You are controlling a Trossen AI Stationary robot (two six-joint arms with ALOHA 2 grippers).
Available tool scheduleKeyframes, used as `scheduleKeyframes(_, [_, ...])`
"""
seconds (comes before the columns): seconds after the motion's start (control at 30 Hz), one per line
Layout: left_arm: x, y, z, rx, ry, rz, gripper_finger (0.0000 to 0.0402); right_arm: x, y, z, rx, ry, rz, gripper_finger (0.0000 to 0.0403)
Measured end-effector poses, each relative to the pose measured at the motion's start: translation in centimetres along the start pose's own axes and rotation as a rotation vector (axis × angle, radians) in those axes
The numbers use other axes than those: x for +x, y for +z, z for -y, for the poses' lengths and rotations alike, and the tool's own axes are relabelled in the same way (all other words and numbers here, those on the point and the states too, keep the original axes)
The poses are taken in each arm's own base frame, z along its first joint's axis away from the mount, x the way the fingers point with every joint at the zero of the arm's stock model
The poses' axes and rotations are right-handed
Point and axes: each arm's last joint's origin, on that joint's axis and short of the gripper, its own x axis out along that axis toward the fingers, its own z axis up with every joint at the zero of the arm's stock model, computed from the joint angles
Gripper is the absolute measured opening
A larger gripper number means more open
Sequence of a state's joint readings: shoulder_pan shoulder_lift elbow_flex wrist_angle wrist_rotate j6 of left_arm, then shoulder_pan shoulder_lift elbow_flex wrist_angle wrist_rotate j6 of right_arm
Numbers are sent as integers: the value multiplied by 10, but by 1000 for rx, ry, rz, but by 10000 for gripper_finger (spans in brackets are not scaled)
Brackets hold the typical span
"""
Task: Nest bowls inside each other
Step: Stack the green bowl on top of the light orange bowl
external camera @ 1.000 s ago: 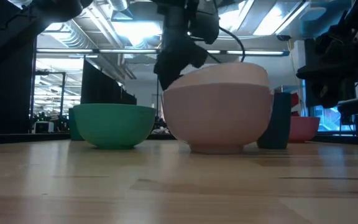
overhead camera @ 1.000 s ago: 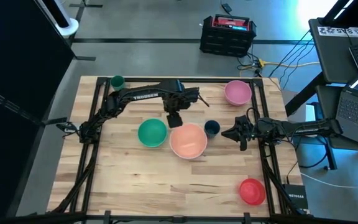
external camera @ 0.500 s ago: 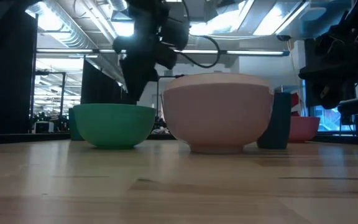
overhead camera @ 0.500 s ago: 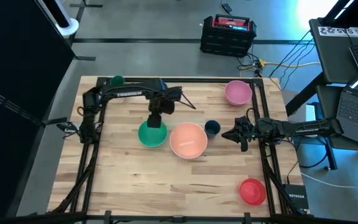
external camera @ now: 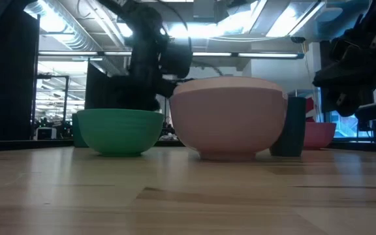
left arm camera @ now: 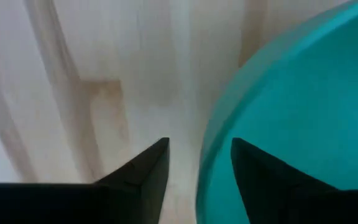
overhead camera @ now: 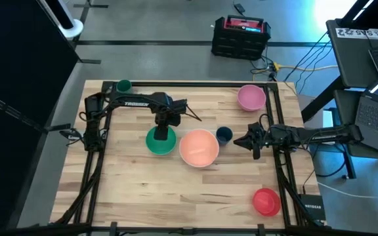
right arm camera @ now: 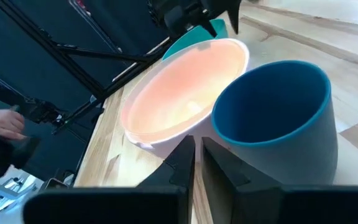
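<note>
The left hand [overhead camera: 165, 128] has its fingers apart, astride the far rim of the green bowl [overhead camera: 160, 141], one finger inside and one outside, seemingly to pinch the wall for lifting; contact is hard to judge. The peach bowl [overhead camera: 198, 148], just beside it on the tabletop [overhead camera: 176, 190], looks the likely nest. The right hand [overhead camera: 251, 141], fingers together, waits near the dark blue cup [overhead camera: 224, 135].
</note>
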State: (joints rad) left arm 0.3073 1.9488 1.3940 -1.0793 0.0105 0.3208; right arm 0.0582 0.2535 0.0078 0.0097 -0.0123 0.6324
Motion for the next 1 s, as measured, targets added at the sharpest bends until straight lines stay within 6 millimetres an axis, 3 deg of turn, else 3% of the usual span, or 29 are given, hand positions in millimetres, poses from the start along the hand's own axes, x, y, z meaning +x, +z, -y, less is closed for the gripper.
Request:
scheduleKeyframes(0.37, [-82,-1,4,-249,-132,23,3,0,0,0,3,-3,1,12])
scheduleKeyframes(0.5, [-137,7,8,-365,-180,186,0,0,0,0,3,-3,1,12])
scheduleKeyframes(0.6, [-157,21,5,-473,-190,337,0,0,0,0,3,-3,0,12])
scheduleKeyframes(0.8, [-135,72,10,-541,-264,504,0,0,0,0,3,-3,0,12])
scheduleKeyframes(1.0, [-91,93,12,-522,-264,378,0,0,0,0,15,-2,-1,12])
